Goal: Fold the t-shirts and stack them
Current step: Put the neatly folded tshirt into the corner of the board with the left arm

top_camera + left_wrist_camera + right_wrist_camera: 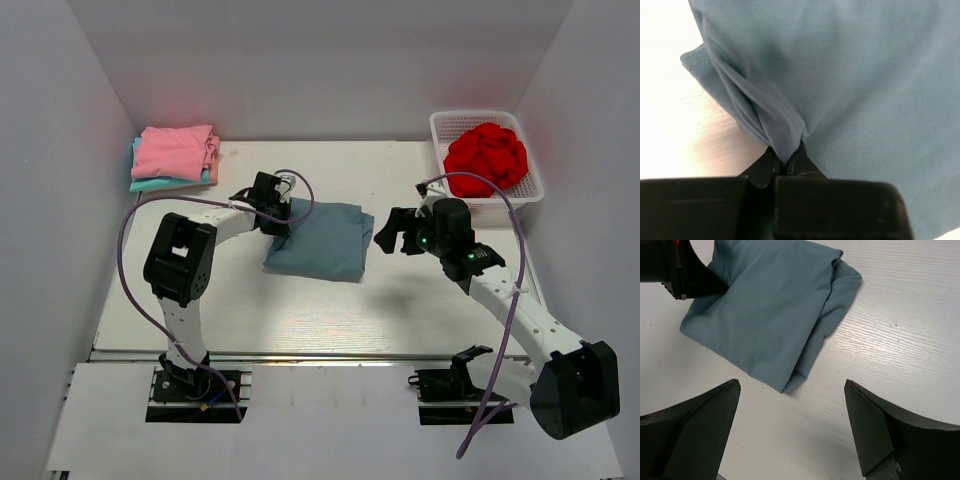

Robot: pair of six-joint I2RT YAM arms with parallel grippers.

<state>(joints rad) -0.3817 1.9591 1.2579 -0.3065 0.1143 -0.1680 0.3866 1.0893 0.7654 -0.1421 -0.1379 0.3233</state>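
A dusty blue-grey t-shirt (322, 240) lies folded in the middle of the table. My left gripper (283, 222) is shut on its left edge; the left wrist view shows the cloth (850, 90) pinched between the fingertips (788, 156). My right gripper (392, 232) is open and empty just right of the shirt; the right wrist view shows the shirt (770, 310) ahead of its spread fingers (705, 412). A pink t-shirt (176, 152) lies folded on a teal one (150, 184) at the back left. A bright red t-shirt (486, 158) lies crumpled in the basket.
A white mesh basket (531, 190) stands at the back right against the wall. White walls enclose the table on the left, back and right. Purple cables hang from both arms.
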